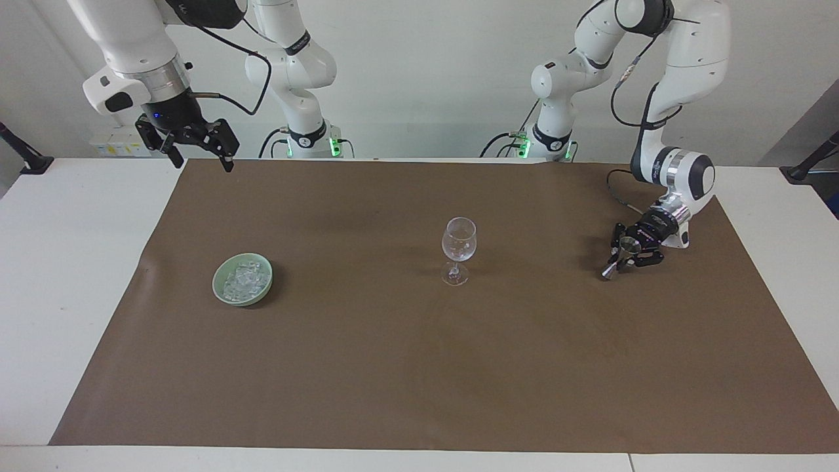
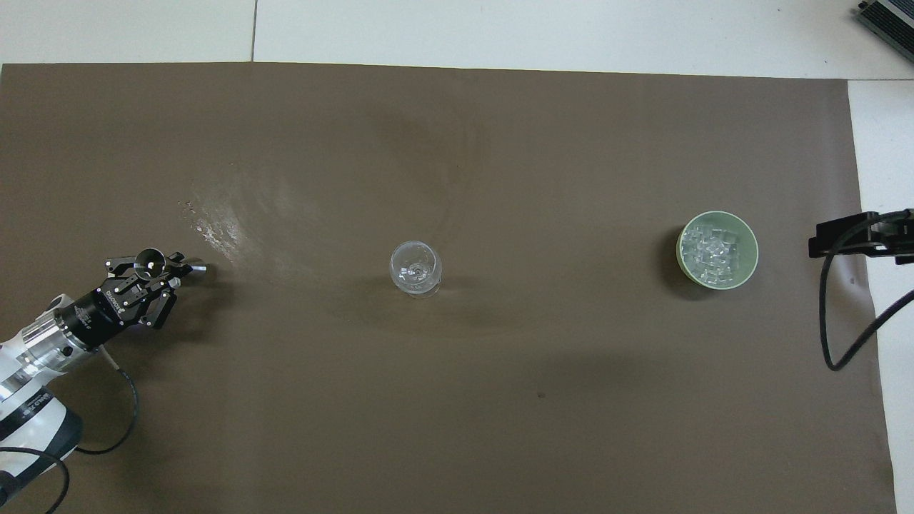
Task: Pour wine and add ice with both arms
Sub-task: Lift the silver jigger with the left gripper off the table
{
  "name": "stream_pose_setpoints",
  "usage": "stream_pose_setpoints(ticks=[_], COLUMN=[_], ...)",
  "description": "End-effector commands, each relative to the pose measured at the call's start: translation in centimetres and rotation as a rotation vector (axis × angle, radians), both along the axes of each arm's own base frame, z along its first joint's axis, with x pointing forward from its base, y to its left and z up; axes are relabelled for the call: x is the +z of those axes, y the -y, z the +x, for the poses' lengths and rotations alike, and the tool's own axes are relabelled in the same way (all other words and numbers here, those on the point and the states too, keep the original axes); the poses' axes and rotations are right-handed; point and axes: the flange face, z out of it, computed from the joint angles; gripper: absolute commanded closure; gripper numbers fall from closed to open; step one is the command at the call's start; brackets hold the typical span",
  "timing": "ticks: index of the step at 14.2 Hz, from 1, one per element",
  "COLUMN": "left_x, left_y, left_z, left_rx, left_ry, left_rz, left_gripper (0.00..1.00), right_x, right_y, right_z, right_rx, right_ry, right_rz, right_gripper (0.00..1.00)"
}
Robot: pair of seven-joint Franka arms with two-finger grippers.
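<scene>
A small metal jigger (image 1: 621, 257) (image 2: 152, 260) leans tilted, its lower end just off the brown mat, toward the left arm's end of the table. My left gripper (image 1: 627, 253) (image 2: 156, 265) is shut on its waist. A clear stemmed wine glass (image 1: 459, 244) (image 2: 415, 269) stands upright mid-mat. The ice (image 1: 244, 280) (image 2: 709, 250) lies heaped in a pale green bowl (image 1: 219, 290) (image 2: 751, 257) toward the right arm's end. My right gripper (image 1: 202, 160) (image 2: 842, 241) waits open, high over the bowl's end of the mat. No wine shows.
The brown mat (image 1: 419, 367) covers most of the white table (image 1: 59, 262). A shiny smeared patch (image 2: 225, 221) marks the mat just beside the jigger, farther from the robots. A black cable (image 2: 832, 335) hangs from the right arm.
</scene>
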Motion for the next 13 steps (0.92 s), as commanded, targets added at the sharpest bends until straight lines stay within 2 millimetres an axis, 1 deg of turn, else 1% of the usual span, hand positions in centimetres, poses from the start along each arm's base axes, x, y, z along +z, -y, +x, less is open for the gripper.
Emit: stream_pose_setpoints(ticks=[1, 4, 8, 10, 12, 13], left_x=[1.5, 3.6, 6.0, 7.0, 8.2, 8.8], left_y=[-0.3, -0.1, 0.9, 2.2, 2.8, 3.7], left_z=[0.1, 0.3, 0.9, 1.2, 1.2, 1.4], left_rx=[0.011, 0.002, -0.024, -0.056, -0.087, -0.107], left_ry=[0.008, 0.008, 0.012, 0.02, 0.054, 0.064], left_rz=[-0.044, -0.081, -0.094, -0.105, -0.126, -0.124], left_gripper=[1.0, 1.0, 1.0, 1.0, 1.0, 1.0], right_x=[0.1, 0.1, 0.1, 0.1, 0.1, 0.1], right_y=[0.1, 0.1, 0.1, 0.1, 0.1, 0.1], right_z=[-0.7, -0.7, -0.7, -0.7, -0.7, -0.7], right_rx=[0.022, 0.022, 0.022, 0.022, 0.022, 0.022], right_ry=[-0.006, -0.006, -0.006, -0.006, -0.006, -0.006], right_rz=[0.003, 0.003, 0.003, 0.005, 0.003, 0.005], right_gripper=[0.0, 0.0, 0.0, 0.0, 0.0, 0.0])
